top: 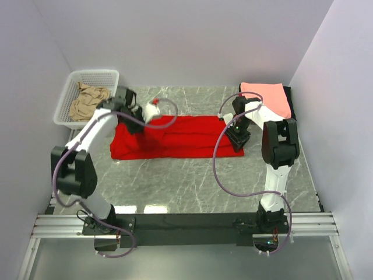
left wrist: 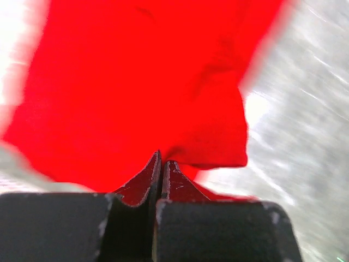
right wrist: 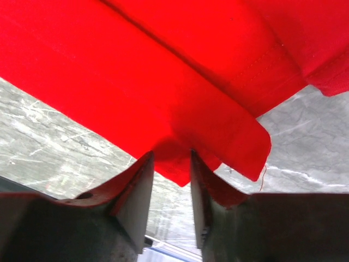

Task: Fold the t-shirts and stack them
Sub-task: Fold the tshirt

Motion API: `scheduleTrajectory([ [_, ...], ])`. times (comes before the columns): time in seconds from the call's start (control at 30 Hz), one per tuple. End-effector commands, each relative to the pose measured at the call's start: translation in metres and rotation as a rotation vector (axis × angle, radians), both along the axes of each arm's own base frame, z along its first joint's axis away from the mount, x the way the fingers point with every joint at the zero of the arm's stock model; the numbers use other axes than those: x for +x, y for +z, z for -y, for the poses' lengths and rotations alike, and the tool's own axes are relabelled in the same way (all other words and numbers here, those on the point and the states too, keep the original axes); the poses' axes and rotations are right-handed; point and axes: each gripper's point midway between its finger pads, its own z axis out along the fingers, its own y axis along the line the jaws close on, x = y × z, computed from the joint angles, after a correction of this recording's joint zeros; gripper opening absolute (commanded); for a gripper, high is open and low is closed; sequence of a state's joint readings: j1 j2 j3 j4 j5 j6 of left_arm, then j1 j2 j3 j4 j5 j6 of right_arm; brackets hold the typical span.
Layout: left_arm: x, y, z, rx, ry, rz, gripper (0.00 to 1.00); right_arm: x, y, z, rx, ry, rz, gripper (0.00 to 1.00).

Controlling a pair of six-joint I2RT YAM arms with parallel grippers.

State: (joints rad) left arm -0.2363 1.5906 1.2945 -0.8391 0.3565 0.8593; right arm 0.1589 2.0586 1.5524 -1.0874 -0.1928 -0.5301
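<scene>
A large bright red t-shirt (top: 175,137) lies as a long folded strip across the middle of the table. My left gripper (top: 141,123) is over its left part. In the left wrist view the gripper (left wrist: 162,159) is shut on a pinch of the red cloth (left wrist: 136,87), and that view is blurred. My right gripper (top: 239,138) is at the strip's right end. In the right wrist view the gripper (right wrist: 170,156) has its jaws narrowly apart, open at a thick folded corner of the red shirt (right wrist: 163,82).
A salmon-pink folded shirt (top: 268,96) lies on a black one (top: 293,102) at the back right corner. A white mesh basket (top: 69,111) at the back left holds a tan shirt (top: 88,100). Walls close in the table on three sides.
</scene>
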Motion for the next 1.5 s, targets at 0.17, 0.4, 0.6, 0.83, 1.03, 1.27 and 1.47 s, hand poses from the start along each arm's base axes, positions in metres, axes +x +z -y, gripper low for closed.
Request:
scheduleTrajectory([
  [0.17,0.109,0.009,-0.016,-0.001,0.108,0.082,0.01,0.019,0.028,0.000,0.026,0.013,0.107,0.65],
  [0.4,0.172,-0.002,-0.020,-0.003,0.184,0.162,0.01,0.029,0.036,0.000,0.024,0.003,0.157,0.66],
  [0.6,0.200,0.001,-0.026,0.005,0.241,0.229,0.01,0.031,0.037,0.001,0.025,-0.002,0.150,0.65],
  [0.83,0.187,-0.010,-0.023,0.015,0.237,0.182,0.01,0.034,0.035,0.000,0.026,0.000,0.132,0.65],
  [1.03,0.139,-0.011,-0.012,0.004,0.199,0.059,0.16,0.034,0.036,0.000,0.022,0.007,0.126,0.65],
  [1.27,0.050,-0.018,0.009,-0.002,0.052,-0.107,0.28,0.036,0.037,0.001,0.017,0.013,0.129,0.65],
  [1.47,0.050,-0.008,0.004,-0.048,0.143,-0.113,0.55,0.043,0.039,-0.005,0.041,0.011,0.122,0.66],
])
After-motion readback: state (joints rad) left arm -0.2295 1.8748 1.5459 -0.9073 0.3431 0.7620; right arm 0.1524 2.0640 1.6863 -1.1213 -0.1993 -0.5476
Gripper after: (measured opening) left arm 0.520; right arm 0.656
